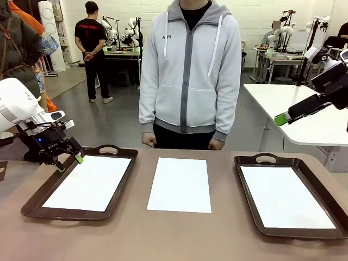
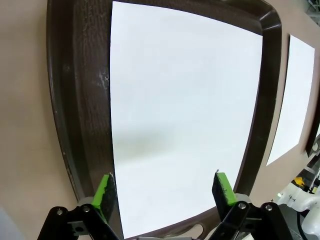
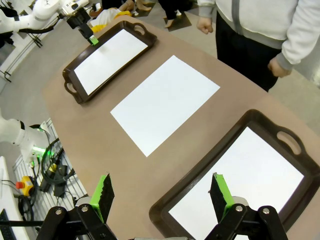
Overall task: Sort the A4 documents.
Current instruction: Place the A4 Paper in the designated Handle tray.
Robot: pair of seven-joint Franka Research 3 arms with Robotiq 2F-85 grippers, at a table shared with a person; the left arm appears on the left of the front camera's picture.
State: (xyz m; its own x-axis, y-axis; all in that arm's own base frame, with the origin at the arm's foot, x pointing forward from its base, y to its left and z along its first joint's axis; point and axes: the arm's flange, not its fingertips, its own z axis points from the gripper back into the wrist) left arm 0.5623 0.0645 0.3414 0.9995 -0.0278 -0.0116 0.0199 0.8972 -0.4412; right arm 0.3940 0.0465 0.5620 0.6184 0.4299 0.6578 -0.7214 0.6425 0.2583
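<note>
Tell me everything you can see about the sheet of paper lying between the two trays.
The middle sheet is plain white, blank, thin rectangular paper, its short edges facing the person and the robot. It lies flat on the brown table, apart from the left tray and the right tray on either side. Nothing rests on it and only the table touches it. No crease or curl shows.

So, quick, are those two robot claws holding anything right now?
Left gripper: open, empty, over the blank white paper sheet in the dark brown handled tray.
Right gripper: open, holding nothing.
</note>
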